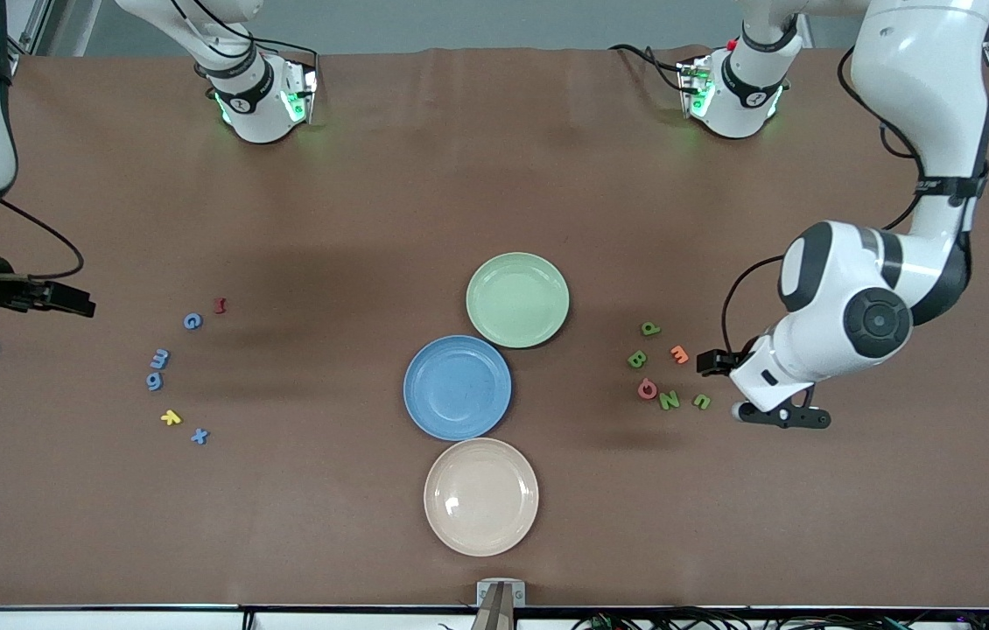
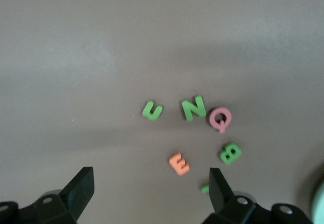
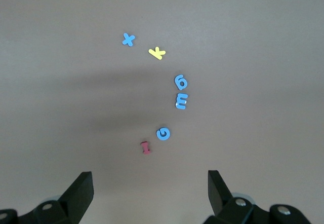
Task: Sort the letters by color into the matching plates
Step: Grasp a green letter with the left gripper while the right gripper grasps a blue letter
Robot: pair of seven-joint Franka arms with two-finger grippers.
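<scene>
1. Three plates mid-table in a line: green plate [image 1: 517, 299] farthest from the camera, blue plate [image 1: 457, 387] touching it, beige plate [image 1: 480, 496] nearest.
2. Toward the left arm's end: green letters [image 1: 637, 359], an orange letter [image 1: 678, 354] and a pink letter [image 1: 647, 388], clustered.
3. Toward the right arm's end: blue letters [image 1: 159, 358], a red letter [image 1: 219, 305] and a yellow letter [image 1: 170, 417], scattered.
4. Left gripper [image 1: 761, 389] open, just beside the green cluster.
5. Right gripper [image 1: 17, 319] open, at the table's end.

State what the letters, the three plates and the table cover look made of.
Letters, e.g. green N: probably foam, chunky and matte.
Green plate, blue plate, beige plate: likely plastic or wheat-straw; matte, beige faintly glossy.
Table cover: brown matte sheet, slightly rippled.
</scene>
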